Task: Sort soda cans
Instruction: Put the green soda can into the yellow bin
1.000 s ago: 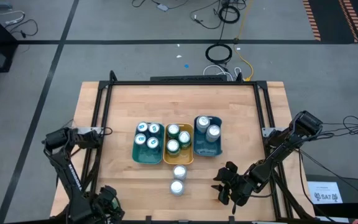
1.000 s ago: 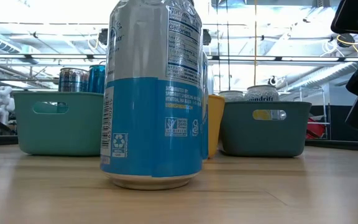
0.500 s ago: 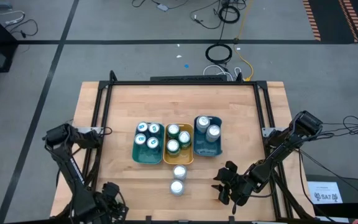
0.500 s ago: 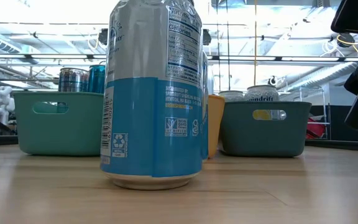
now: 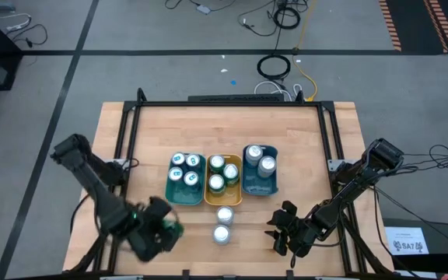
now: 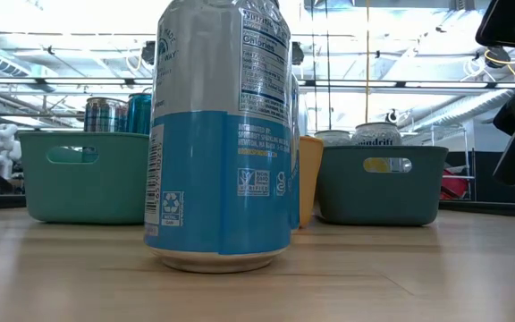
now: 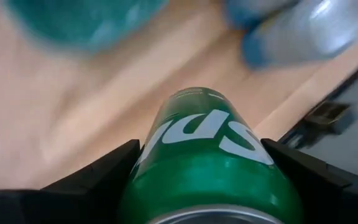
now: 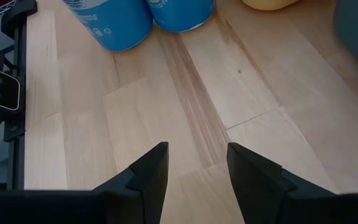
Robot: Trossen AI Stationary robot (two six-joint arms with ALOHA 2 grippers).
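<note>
We see a wooden worktop [image 5: 154,132] from above. Three trays sit side by side at its middle: a teal tray [image 5: 184,180] with four cans, a yellow tray [image 5: 222,180] with three, a blue tray [image 5: 260,173] with two. Two blue-and-silver cans [image 5: 222,225] stand just near of the yellow tray. The left pincer [image 5: 162,231] grips a green Sprite can [image 7: 207,158] over the near-left worktop. The right pincer [image 8: 194,167] hovers near-right, fingers parted and empty.

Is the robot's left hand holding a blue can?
No, the left gripper is closed around a green can, as the left wrist view shows.
</note>
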